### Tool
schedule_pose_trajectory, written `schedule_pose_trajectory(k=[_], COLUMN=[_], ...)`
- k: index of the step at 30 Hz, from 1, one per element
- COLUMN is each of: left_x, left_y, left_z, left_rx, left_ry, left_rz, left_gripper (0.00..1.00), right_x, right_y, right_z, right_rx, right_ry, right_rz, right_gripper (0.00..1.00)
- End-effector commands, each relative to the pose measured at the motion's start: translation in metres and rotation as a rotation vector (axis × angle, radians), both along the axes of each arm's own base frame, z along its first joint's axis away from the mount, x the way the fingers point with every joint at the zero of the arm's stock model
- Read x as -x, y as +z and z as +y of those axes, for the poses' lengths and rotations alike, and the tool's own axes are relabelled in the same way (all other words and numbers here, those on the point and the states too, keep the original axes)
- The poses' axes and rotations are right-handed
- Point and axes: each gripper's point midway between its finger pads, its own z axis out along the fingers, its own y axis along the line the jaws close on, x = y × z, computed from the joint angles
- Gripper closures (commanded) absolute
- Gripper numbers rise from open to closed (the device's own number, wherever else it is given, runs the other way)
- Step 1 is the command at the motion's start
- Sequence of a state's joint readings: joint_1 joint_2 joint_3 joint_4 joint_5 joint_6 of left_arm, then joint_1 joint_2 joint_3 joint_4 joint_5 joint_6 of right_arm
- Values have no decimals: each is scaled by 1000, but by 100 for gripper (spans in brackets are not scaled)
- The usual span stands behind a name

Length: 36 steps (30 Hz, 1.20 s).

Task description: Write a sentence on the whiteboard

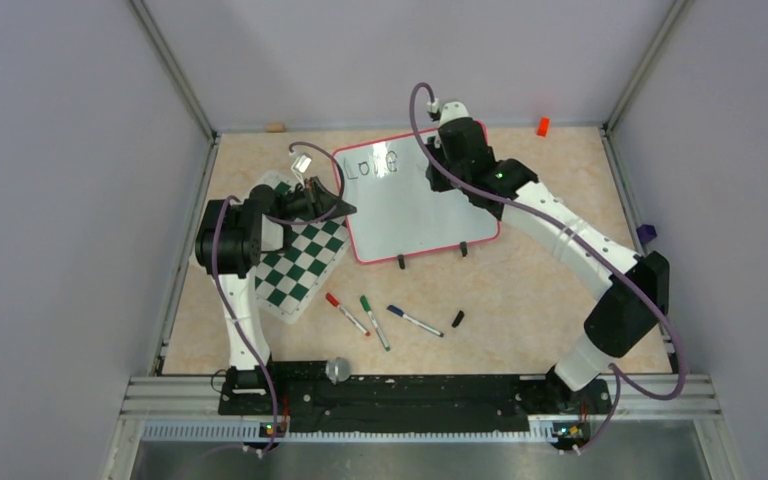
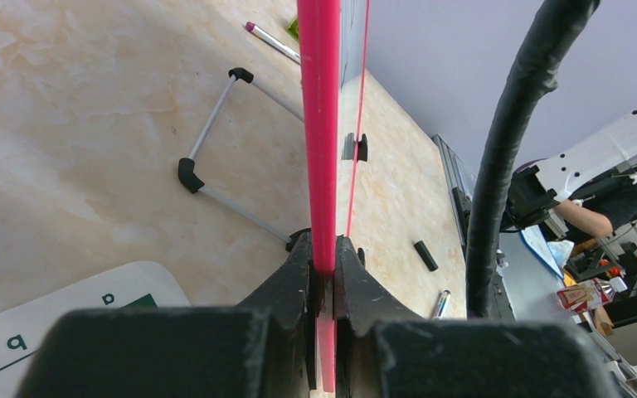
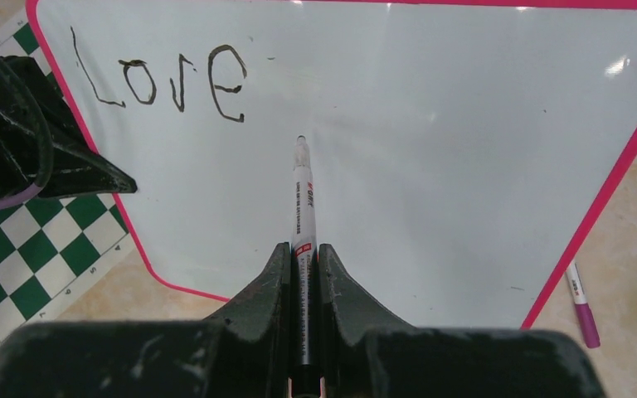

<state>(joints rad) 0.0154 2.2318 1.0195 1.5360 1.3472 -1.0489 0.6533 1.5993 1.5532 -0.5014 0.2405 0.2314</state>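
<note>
One word, "Love", of the sentence (image 1: 373, 162) sits top-left on the whiteboard (image 1: 420, 215), your left gripper nearer it. Left wrist: your left gripper (image 2: 323, 264) clamps the whiteboard's red edge. Right wrist: marker (image 3: 302, 199) pinched, pointing up-board, tip just right of the "e"; bare glossy board lies rightward.

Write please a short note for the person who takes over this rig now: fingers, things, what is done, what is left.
Left gripper: fingers shut on the red frame edge of the whiteboard.
Right gripper: fingers shut on the marker, whose tip points at the board, right of and below the writing. Contact cannot be told.
Done: the word "Love", in the board's upper left corner.
Left: the rest of the sentence.
</note>
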Motion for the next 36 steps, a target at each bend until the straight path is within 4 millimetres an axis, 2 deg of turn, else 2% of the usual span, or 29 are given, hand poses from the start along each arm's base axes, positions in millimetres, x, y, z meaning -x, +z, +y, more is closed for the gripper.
schedule_pose_trajectory(k=[1, 6, 11, 19, 21, 24, 25, 28, 36], left_x=[1, 0, 8, 12, 15, 18, 22, 23, 25], left_y=[8, 8, 15, 22, 23, 25, 24, 24, 24], left_z=[7, 4, -3, -4, -4, -4, -13, -15, -19], left_rx=[-28, -28, -39, -46, -52, -57, -54, -55, -58], left_ry=[-4, -29, -61, -76, -85, -89, -113, -122, -147], left_rz=[-165, -155, -203, -229, -243, -264, -264, -264, -270], left_gripper=[100, 100, 100, 100, 94, 94, 94, 94, 86], right_x=[-13, -25, -28, -16, -13, -7, -5, -2, 1], right_y=[23, 30, 37, 37, 37, 38, 38, 38, 40], right_z=[15, 19, 15, 10, 8, 3, 2, -1, -3], right_rx=[-19, -11, 6, 12, 8, 6, 5, 6, -8], right_ry=[6, -13, -23, 7, 7, 3, 2, 1, -4], right_rz=[-65, -89, -115, -113, -113, -113, -112, -114, -120], right_gripper=[100, 100, 100, 100, 100, 100, 100, 100, 100])
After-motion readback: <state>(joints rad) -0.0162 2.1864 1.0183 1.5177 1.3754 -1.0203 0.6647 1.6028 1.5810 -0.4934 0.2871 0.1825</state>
